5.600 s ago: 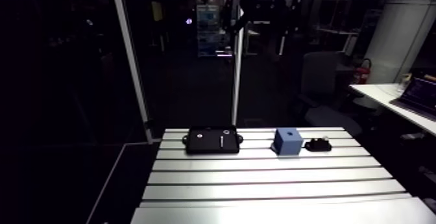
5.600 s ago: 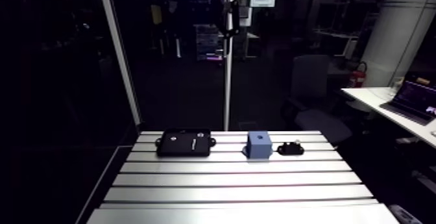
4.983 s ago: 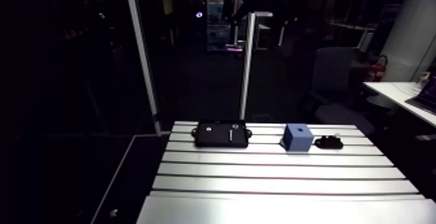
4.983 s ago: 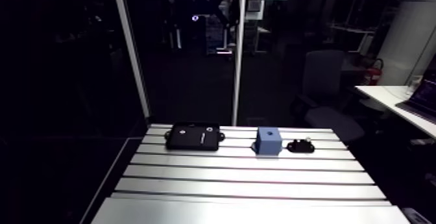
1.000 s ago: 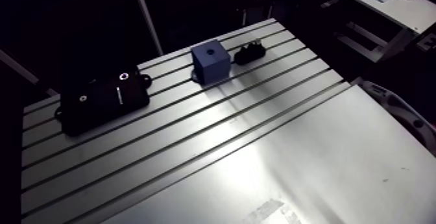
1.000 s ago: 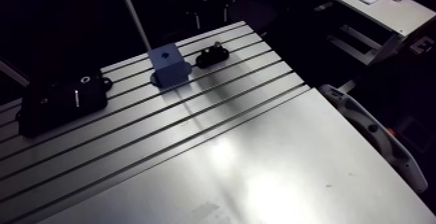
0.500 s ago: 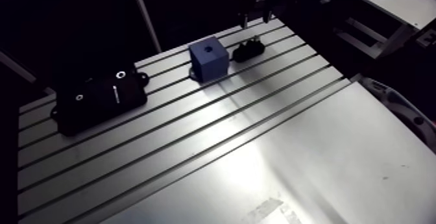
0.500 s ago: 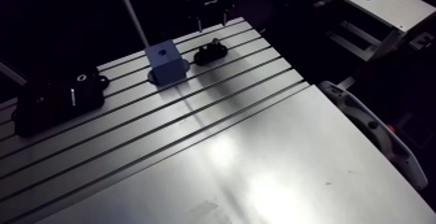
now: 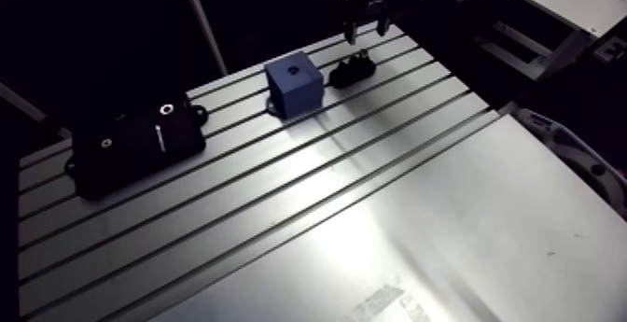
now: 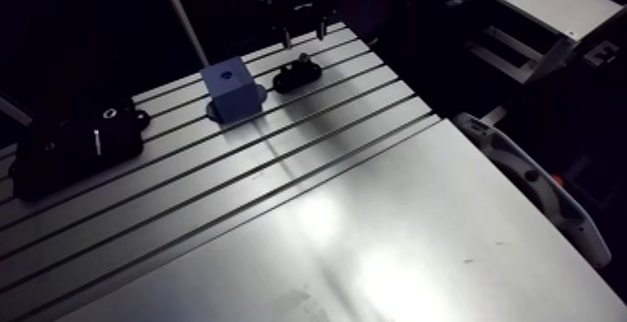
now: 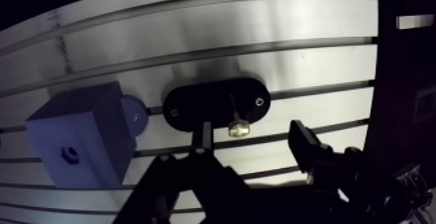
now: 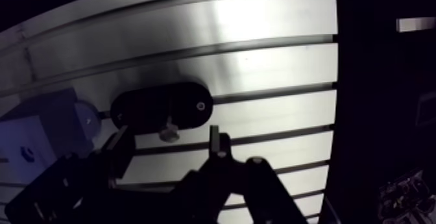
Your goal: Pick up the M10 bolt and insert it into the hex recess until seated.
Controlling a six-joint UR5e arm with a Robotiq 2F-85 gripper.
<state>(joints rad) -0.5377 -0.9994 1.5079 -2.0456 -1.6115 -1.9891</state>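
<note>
Sits lower than just before, hand spread wide and empty astride the M10 bolt, upright in its black holder beside the blue block, seemingly aligned for grasping.

Silver slotted aluminium table: dark parallel grooves stripe it, with white glare patches. Blue cube block: one small dark hex recess on a face. Black oval holder: two pale screw dots. Small metal bolt: pale silver. Flat black rectangular box: small white marks on top. My fingers: black.
</note>
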